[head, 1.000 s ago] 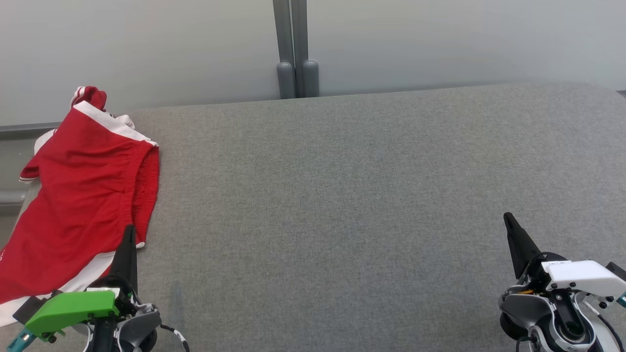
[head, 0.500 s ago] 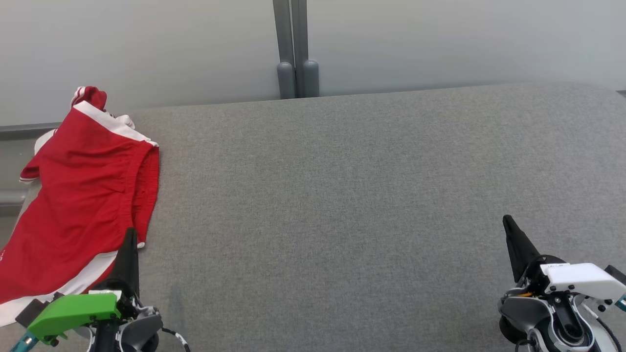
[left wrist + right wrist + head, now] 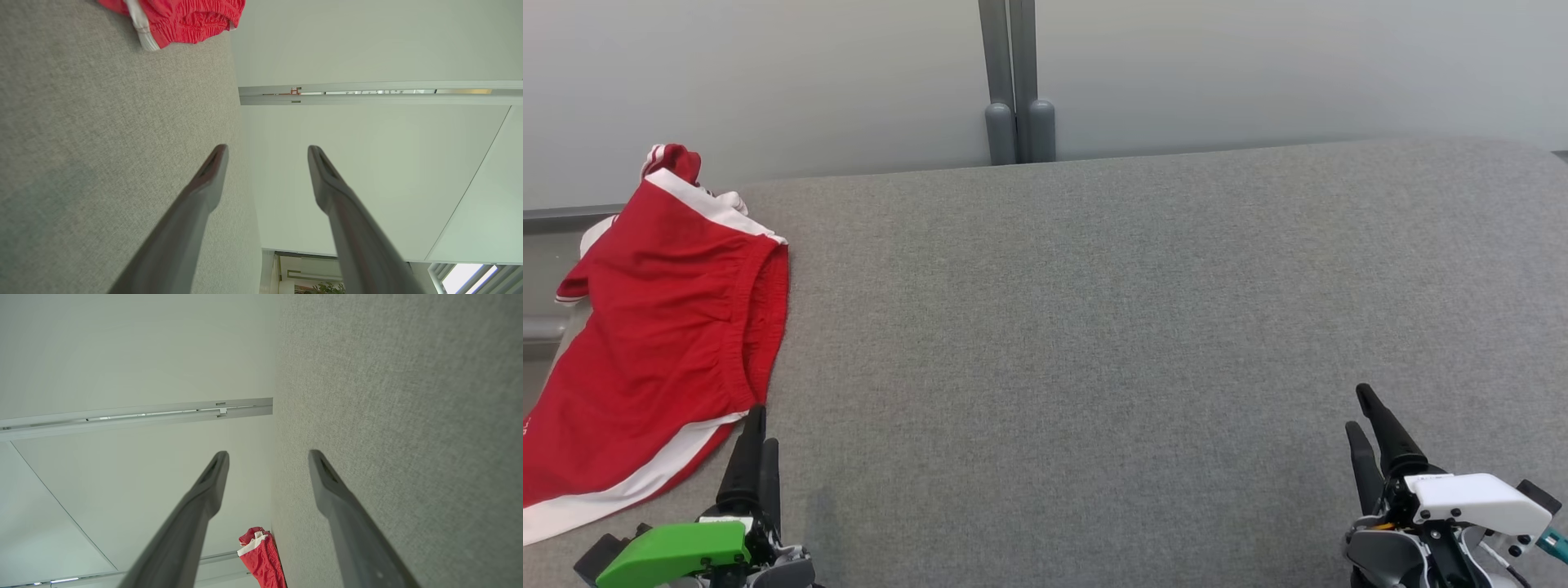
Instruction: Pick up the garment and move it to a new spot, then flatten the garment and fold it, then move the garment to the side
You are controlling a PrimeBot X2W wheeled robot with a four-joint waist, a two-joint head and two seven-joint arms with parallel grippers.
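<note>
Rumpled red shorts (image 3: pixel 662 327) lie on your coarse grey tabletop (image 3: pixel 1094 327); left gripper (image 3: pixel 764 425) and right gripper (image 3: pixel 1357 408) hold their tapered fingers apart.

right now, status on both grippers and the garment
Left gripper open, empty. Right gripper open, empty. Red garment lies at left edge of table, not held. Nothing blocking.

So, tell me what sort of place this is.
Probably a lab or office test bay: a wide grey fabric-covered table, plain pale partition panels joined by a grey post, and a red garment at its left edge.
</note>
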